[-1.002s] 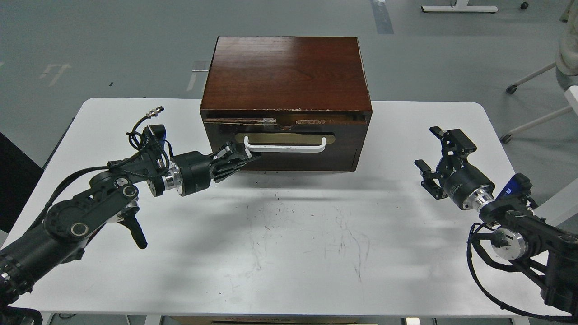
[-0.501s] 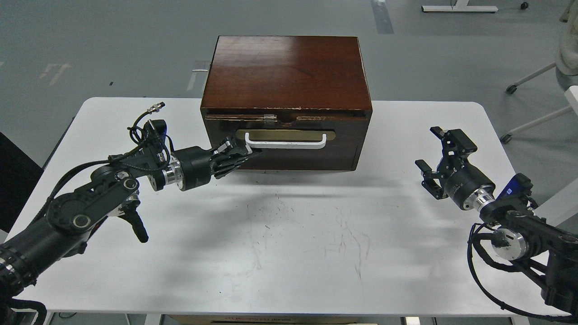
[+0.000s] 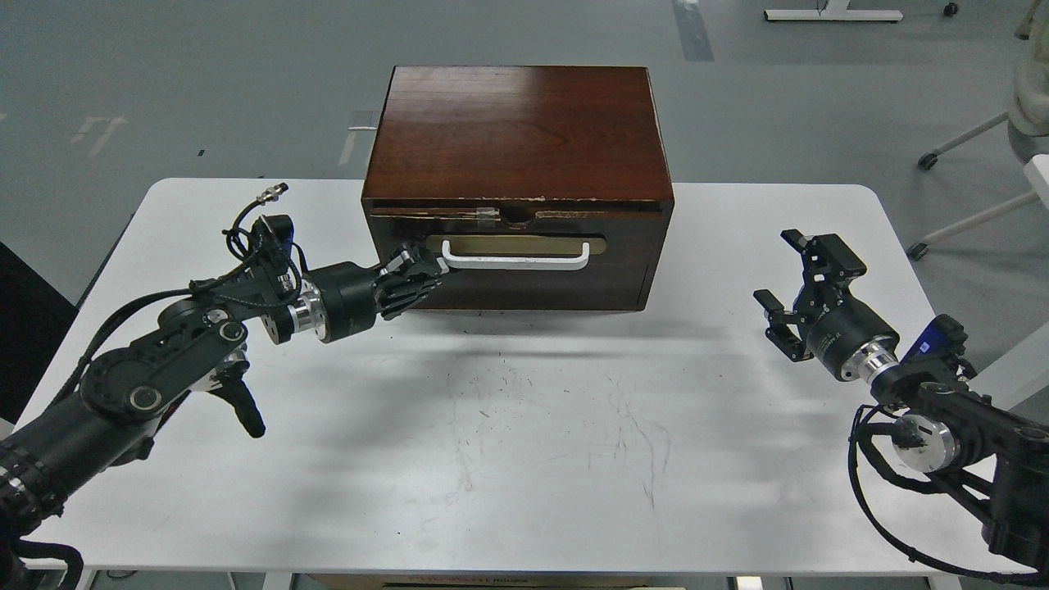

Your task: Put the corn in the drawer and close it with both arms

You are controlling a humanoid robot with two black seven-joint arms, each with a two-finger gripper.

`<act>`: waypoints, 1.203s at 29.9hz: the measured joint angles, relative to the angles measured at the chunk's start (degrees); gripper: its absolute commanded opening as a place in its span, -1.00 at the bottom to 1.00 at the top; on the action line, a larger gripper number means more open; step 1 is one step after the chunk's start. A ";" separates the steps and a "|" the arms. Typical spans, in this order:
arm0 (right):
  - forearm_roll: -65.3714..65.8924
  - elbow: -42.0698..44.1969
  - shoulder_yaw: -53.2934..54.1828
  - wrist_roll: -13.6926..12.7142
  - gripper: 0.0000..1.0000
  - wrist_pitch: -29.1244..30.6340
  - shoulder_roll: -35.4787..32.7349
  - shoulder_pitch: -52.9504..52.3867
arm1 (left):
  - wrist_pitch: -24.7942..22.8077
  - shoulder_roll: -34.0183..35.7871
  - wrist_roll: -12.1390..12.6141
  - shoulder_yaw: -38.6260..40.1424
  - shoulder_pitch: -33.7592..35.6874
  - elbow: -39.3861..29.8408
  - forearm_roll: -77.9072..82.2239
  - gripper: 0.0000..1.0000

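With the dark reddish-brown wooden drawer at the white counter's far edge nearly flush (corn unseen, presumably inside), the clenched left end effector may shove the box; right end effector idles released.

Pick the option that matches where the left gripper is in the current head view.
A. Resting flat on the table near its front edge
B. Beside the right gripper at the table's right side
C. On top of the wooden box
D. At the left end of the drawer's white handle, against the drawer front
D: the left gripper sits at the left end of the white handle on the drawer front.
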State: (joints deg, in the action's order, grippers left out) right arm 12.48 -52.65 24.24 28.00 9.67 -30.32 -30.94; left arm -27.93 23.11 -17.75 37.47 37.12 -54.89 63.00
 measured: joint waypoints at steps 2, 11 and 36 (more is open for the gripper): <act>0.00 0.00 0.00 0.00 1.00 0.00 0.00 0.00 | 0.00 -0.05 0.00 0.00 0.00 0.03 0.00 -1.00; 0.02 -0.08 0.02 0.00 1.00 0.00 0.00 0.06 | -0.06 0.66 -0.76 -0.04 -1.08 -0.93 0.09 -0.32; 0.00 -0.20 0.26 0.00 1.00 0.01 -0.50 -0.07 | -0.07 15.53 -5.57 6.76 -6.70 -17.62 -27.23 1.00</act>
State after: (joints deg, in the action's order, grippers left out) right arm 12.48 -52.84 24.50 28.00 9.68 -30.82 -31.00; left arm -28.00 38.65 -23.32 44.23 30.42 -72.50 35.77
